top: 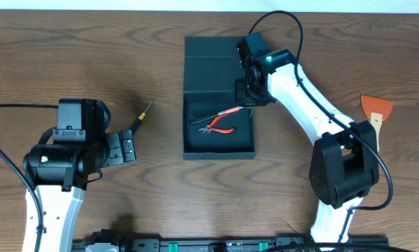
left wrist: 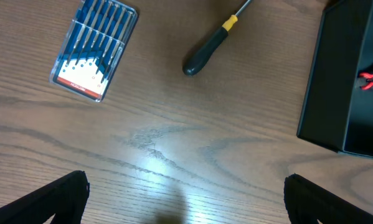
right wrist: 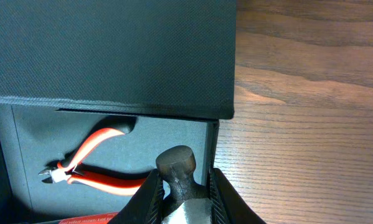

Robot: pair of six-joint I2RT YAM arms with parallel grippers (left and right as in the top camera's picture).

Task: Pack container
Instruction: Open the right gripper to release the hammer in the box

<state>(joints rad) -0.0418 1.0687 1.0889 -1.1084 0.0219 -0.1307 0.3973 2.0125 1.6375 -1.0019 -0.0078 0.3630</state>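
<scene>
1. The step in hand, as I judge it, is placing an item into the dark teal-green rectangular rigid container. It lies at the middle of the wood-grain bench with its flap lid folded back flat on the far side.
2. The right tool is clamped on a dark round-capped piece with a silvery metal neck. What kind of implement this is, I cannot tell. It sits over the container's right wall, near the hinge line.
3. Inside the open tray lie red-handled side cutters, so one item is already packed.
4. The left tool hovers high over bare bench, well to the left of the container, with its jaws wide apart and nothing between them.
5. Not yet packed, in the left wrist view:
   - a black-handled screwdriver with a yellow collar;
   - a clear blue plastic case of bits.
6. An orange-bladed scraper with a wooden handle lies far to the right.
7. The next move likely calls for carrying the round-capped piece inward, clear of the wall. It should then be lowered beside the cutters rather than onto them, and only then released.
8. The left tool could then go to the screwdriver, which lies closest to it.
</scene>
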